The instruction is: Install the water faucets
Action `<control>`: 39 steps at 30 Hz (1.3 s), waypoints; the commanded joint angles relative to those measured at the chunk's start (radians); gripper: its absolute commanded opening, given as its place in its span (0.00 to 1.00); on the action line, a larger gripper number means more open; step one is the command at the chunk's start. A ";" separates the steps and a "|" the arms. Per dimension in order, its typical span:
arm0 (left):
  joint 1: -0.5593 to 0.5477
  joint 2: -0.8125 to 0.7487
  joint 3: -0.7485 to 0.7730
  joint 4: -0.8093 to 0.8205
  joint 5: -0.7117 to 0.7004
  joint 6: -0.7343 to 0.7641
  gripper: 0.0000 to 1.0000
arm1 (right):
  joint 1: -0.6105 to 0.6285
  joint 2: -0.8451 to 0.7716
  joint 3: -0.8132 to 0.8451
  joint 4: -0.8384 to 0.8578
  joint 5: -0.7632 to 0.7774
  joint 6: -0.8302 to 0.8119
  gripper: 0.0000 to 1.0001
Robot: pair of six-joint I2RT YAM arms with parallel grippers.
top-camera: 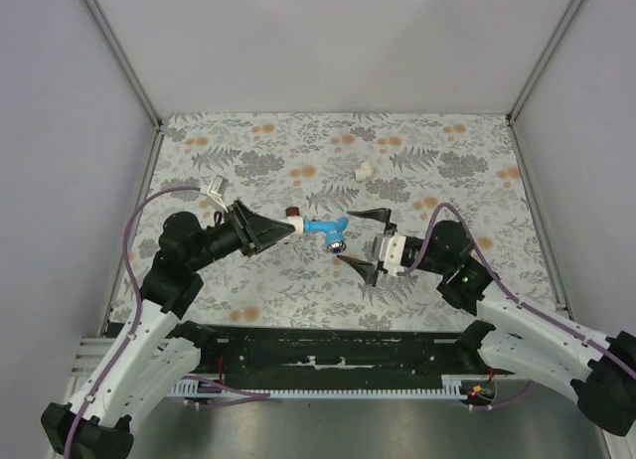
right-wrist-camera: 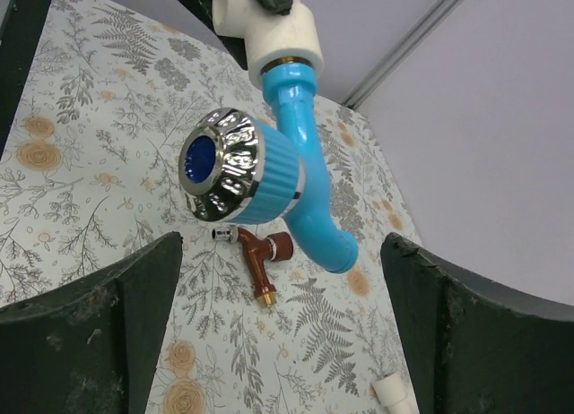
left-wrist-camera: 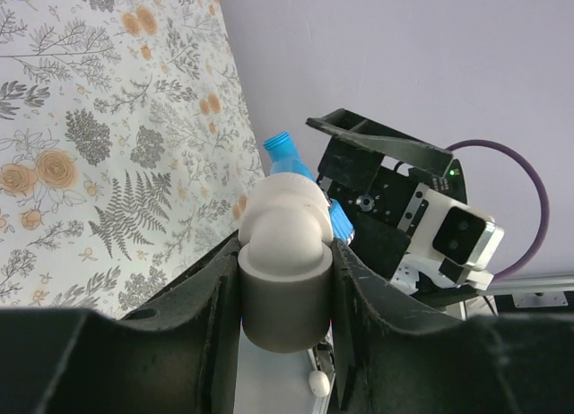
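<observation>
Bench (top-camera: 417, 290) in floral print, underneath everything. Left hand (top-camera: 270, 228) in from 9 o'clock, clamped tight on white fitting (left-wrist-camera: 282, 244) and holding it off the bench. Right hand (top-camera: 356, 240) in from 4 o'clock, spread wide and gripping nothing, fingers to either side of blue faucet (top-camera: 328, 227) and apparently clear of it. Blue faucet raised at mid-bench, inlet seated in the fitting's mouth, chrome-rimmed knob facing the right wrist camera, spout curving off toward 5 o'clock in that view. Red-brown faucet (right-wrist-camera: 260, 266) flat on the bench, at 6 o'clock below the knob, untouched. Loose white fitting (top-camera: 365, 170) at 1 o'clock of the blue faucet, well apart. Probably the threading step for the blue one. Close on the blue body rather than the knob, to turn the whole faucet and not merely the valve. Keep the axis in line with the fitting to avoid cross-threading. Hold the left grip firm against the twist, regrasp between turns, stop once snug.
</observation>
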 commanded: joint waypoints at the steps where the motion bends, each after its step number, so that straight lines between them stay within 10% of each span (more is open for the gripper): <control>1: 0.000 0.008 0.074 0.090 0.039 -0.066 0.02 | 0.010 0.043 0.058 0.120 -0.063 -0.005 0.98; 17: -0.001 0.017 0.045 0.162 0.092 -0.040 0.02 | 0.010 0.135 0.121 0.259 -0.123 0.302 0.66; 26: 0.000 0.013 0.056 0.160 0.227 0.306 0.02 | 0.007 0.172 0.191 0.140 -0.025 0.647 0.19; 39: -0.001 -0.060 0.003 0.100 0.538 0.767 0.02 | -0.100 0.192 0.248 -0.046 -0.040 1.075 0.18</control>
